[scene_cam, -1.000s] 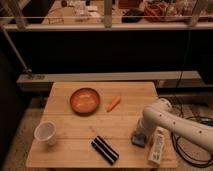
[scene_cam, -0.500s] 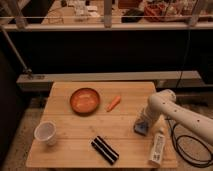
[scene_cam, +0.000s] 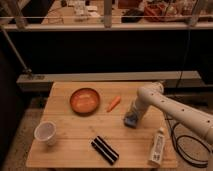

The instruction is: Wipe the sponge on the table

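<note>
The wooden table [scene_cam: 70, 125] carries an orange bowl [scene_cam: 84, 100], and the arm [scene_cam: 172, 109] reaches in from the bowl's right. Its gripper [scene_cam: 133, 114] sits on the sponge [scene_cam: 130, 121], right of the bowl and slightly nearer the camera; how wide it stands I cannot tell. Both are closer to the bowl than a second ago, so a wiping stroke seems under way.

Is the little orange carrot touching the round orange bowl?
Apart. The camera view shows bare light wooden table between round orange bowl and carrot. The gripper is down at the blue-grey sponge.
</note>
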Motion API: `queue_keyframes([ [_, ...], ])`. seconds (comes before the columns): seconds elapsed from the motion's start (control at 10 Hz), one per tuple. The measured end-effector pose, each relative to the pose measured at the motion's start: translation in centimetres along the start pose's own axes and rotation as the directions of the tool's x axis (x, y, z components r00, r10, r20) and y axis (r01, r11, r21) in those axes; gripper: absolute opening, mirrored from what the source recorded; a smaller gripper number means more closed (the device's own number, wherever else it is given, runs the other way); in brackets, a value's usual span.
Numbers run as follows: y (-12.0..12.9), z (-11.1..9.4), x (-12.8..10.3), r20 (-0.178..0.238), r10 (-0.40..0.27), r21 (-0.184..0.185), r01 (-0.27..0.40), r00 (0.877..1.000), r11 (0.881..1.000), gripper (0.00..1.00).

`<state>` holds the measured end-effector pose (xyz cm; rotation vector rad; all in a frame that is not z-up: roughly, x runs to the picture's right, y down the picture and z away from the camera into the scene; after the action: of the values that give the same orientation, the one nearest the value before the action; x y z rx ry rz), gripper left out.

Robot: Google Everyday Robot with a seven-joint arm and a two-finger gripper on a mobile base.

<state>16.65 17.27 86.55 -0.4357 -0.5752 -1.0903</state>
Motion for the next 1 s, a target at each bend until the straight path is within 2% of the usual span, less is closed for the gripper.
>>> queue_keyframes([
  [0.2, -3.5, 0.8, -1.6, 0.021, -0.083, 0.017, 0.083, 0.996, 0.996, 0.56],
  [0.4, -4.9, 1.4, -3.5, 0.028, -0.143, 0.013, 0.142, 0.989, 0.990, 0.56],
  [0.7, -3.7, 2.1, -7.5, 0.021, -0.188, -0.038, 0.188, 0.982, 0.981, 0.56],
  [1.0, -0.2, 1.5, -10.8, 0.022, -0.160, -0.066, 0.161, 0.987, 0.985, 0.56],
])
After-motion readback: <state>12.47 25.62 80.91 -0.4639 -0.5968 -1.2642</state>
